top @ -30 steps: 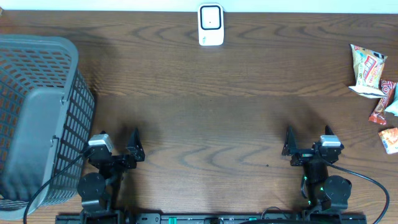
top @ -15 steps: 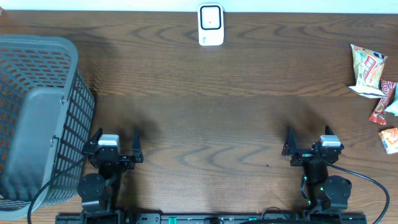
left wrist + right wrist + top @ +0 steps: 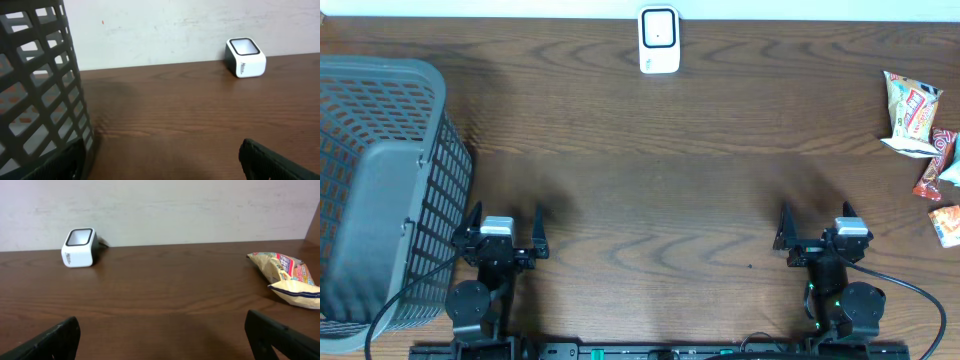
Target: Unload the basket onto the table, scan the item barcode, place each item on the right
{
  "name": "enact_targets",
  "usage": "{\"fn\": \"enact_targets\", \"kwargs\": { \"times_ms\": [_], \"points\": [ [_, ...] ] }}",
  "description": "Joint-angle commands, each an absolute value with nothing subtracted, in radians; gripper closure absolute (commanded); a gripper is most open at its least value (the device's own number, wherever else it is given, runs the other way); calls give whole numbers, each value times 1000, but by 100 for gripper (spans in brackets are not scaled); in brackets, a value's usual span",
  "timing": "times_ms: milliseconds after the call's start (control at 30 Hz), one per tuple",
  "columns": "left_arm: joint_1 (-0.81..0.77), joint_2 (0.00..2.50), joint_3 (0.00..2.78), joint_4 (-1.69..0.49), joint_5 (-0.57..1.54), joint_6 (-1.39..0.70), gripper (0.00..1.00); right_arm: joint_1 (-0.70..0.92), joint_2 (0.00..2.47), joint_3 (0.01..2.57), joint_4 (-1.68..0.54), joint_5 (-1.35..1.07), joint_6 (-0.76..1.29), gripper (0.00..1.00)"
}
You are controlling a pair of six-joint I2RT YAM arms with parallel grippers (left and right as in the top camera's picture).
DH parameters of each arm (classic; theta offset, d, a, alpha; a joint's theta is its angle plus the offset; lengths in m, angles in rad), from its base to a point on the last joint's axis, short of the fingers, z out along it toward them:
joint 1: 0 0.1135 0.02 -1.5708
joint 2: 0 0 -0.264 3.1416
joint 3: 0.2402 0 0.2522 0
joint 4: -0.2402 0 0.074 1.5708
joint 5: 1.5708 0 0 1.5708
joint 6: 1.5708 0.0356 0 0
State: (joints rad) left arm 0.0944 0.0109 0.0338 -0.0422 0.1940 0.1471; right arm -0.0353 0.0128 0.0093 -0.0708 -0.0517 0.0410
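Note:
The white barcode scanner stands at the table's far edge, also in the left wrist view and the right wrist view. Several snack packets lie at the far right: a yellow-and-white packet, a red packet and an orange packet. My left gripper hovers open near the front edge, beside the basket, with nothing between its fingers. My right gripper is open and empty too, well short of the packets.
A tall grey mesh basket fills the left side, close against my left gripper's outer finger. Bare dark wood table lies between the arms and the scanner. A pale wall rises behind the table.
My left gripper has rolled slightly, from tilted to nearly level, still facing straight ahead. The right arm and all objects have stayed put.

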Motion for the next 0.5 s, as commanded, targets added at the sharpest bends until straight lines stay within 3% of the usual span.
{"fn": "enact_targets", "kwargs": {
  "times_ms": [0,467],
  "points": [
    [89,1,4,-59,171,134,2,-39,5,6,-73,-43,36,1],
    [89,1,4,-64,137,20,2,-39,5,6,-73,-43,36,1]
  ]
}}
